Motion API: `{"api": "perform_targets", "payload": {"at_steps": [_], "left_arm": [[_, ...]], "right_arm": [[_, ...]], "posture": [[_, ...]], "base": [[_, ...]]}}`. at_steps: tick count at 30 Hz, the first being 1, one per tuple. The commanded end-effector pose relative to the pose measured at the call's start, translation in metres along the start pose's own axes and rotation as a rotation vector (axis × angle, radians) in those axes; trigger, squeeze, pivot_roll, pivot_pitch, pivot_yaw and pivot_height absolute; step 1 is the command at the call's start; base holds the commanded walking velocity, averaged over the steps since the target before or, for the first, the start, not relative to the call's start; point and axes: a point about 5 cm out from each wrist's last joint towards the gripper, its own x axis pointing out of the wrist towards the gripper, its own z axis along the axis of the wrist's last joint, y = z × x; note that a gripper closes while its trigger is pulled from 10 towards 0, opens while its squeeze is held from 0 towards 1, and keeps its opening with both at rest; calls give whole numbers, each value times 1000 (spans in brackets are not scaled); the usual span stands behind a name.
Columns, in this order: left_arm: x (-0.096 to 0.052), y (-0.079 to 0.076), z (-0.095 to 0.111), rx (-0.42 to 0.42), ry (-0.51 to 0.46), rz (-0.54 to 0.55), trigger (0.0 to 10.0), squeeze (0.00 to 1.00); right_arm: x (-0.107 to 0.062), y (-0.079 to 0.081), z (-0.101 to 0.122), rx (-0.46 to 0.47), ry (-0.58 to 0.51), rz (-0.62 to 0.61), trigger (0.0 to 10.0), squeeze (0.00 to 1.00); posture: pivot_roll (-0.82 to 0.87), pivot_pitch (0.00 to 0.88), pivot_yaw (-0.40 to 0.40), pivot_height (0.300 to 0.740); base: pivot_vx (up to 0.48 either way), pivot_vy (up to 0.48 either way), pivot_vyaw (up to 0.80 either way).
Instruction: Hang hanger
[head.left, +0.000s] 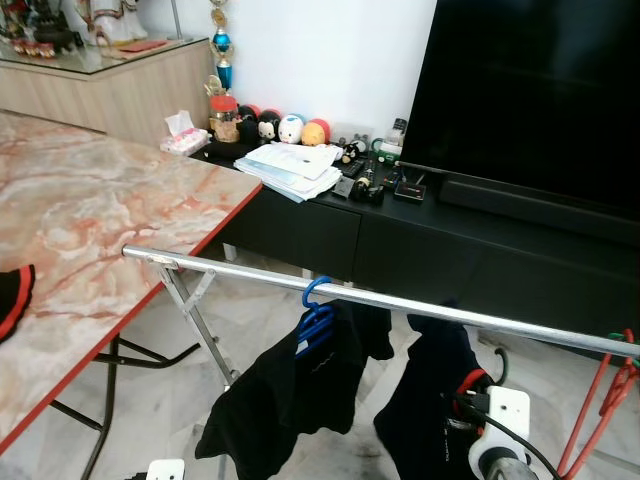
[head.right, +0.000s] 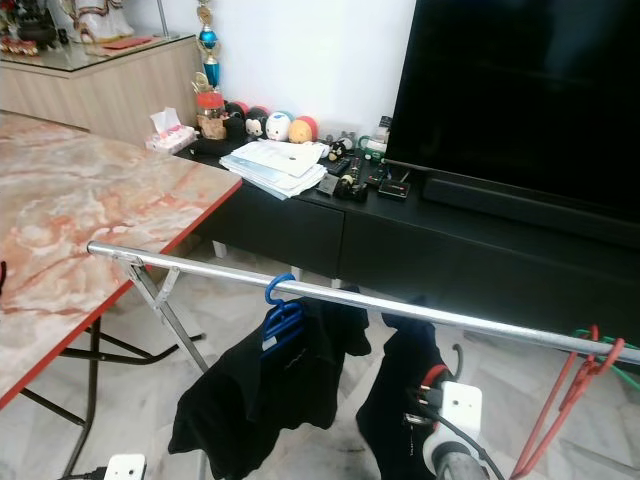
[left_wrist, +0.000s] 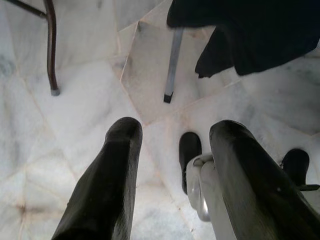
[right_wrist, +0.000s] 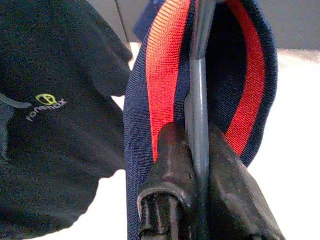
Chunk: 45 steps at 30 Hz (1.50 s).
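A silver rack rail (head.left: 400, 303) runs across in front of me. On it hangs a blue hanger (head.left: 316, 310) carrying a black shirt (head.left: 285, 390). Right of that hangs a dark navy garment (head.left: 430, 400) with a red-striped collar (right_wrist: 165, 65). My right gripper (right_wrist: 197, 132) is shut on the grey hanger stem (right_wrist: 199, 100) inside that collar. The garment's top reaches the rail; its hook is below the rail. My right wrist (head.left: 497, 415) sits just below. My left gripper (left_wrist: 175, 127) hangs low and open over the marble floor, holding nothing.
Red hangers (head.left: 605, 400) hang at the rail's right end. A marble-topped folding table (head.left: 100, 220) stands on the left, with its leg (left_wrist: 50, 45) and a rack leg (left_wrist: 172, 60) near my left gripper. Behind are a black TV cabinet (head.left: 420, 240) and a TV (head.left: 530, 90).
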Motion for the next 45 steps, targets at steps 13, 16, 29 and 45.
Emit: {"api": "perform_targets", "payload": {"at_steps": [13, 16, 29, 45], "left_arm": [[0, 19, 7, -55, -37, 68, 10000, 0], [1, 18, 10, -59, -45, 67, 10000, 0], [3, 16, 18, -19, -54, 44, 10000, 0], [2, 13, 10, -32, -33, 37, 10000, 0]], "right_arm": [[12, 33, 18, 22, -44, 95, 10000, 0], [16, 36, 27, 10, -59, 109, 10000, 0], [19, 26, 28, 58, -83, 16, 10000, 0], [20, 28, 28, 42, -85, 11, 10000, 0]], "posture": [[111, 0, -25, 740], [110, 0, -15, 740], [82, 0, 27, 740], [56, 0, 11, 740]], "base": [[-94, 0, 0], [-246, 0, 0], [-248, 0, 0], [-248, 0, 0]]}}
